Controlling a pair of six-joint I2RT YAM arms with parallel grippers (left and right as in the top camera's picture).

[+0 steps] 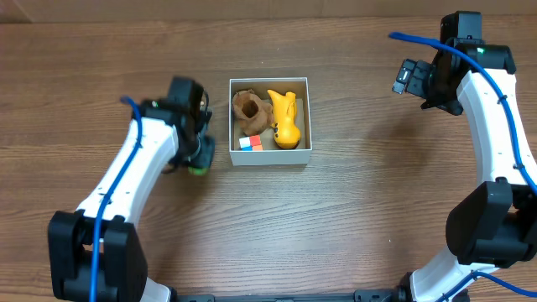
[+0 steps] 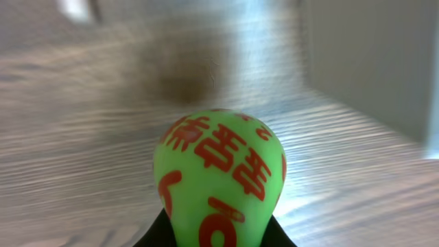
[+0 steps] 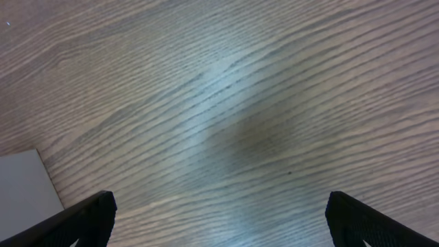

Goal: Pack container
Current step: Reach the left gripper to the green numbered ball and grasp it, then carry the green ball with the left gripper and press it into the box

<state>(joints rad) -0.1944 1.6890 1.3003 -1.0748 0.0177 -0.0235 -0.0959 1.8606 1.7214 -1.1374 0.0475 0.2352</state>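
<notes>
The container [image 1: 307,117] is a square white-walled box at the table's middle. It holds a brown toy [image 1: 249,110], a yellow toy [image 1: 284,117] and a small red, white and blue block [image 1: 250,143]. My left gripper [image 1: 199,159] is just left of the box's front left corner, shut on a green toy with red marks [image 2: 219,182], which fills the lower middle of the left wrist view. A box wall shows at the right of that view [image 2: 374,62]. My right gripper [image 3: 219,219] is open and empty over bare wood, far right of the box.
The wooden table [image 1: 361,210] surrounds the box. A corner of the box's white wall shows at the lower left of the right wrist view [image 3: 24,189].
</notes>
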